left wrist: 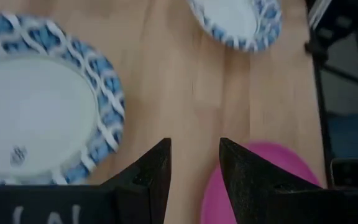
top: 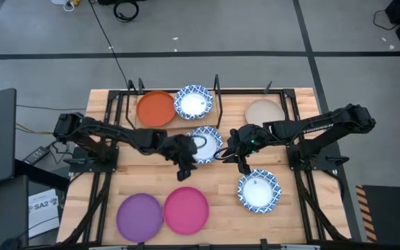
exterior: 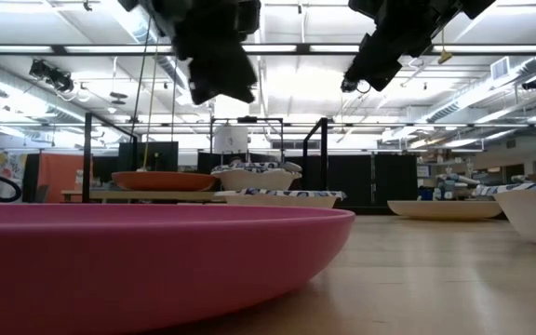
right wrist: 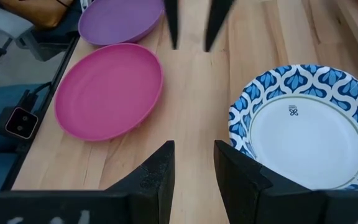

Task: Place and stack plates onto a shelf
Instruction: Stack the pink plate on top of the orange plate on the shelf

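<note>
On the shelf at the far side rest an orange plate and a blue-and-white plate. Another blue-and-white plate lies on the tabletop just in front of the shelf, between the two grippers. My left gripper hovers open above the table at that plate's near-left side. My right gripper hovers open at its right side. In the low view the left gripper and the right gripper are both well above the table.
A third blue-and-white plate lies near the right, a pink plate and a purple plate along the near edge, and a beige plate at the far right. Black upright posts stand at the shelf. The blue-and-white plate just in front of the shelf lies between the grippers.
</note>
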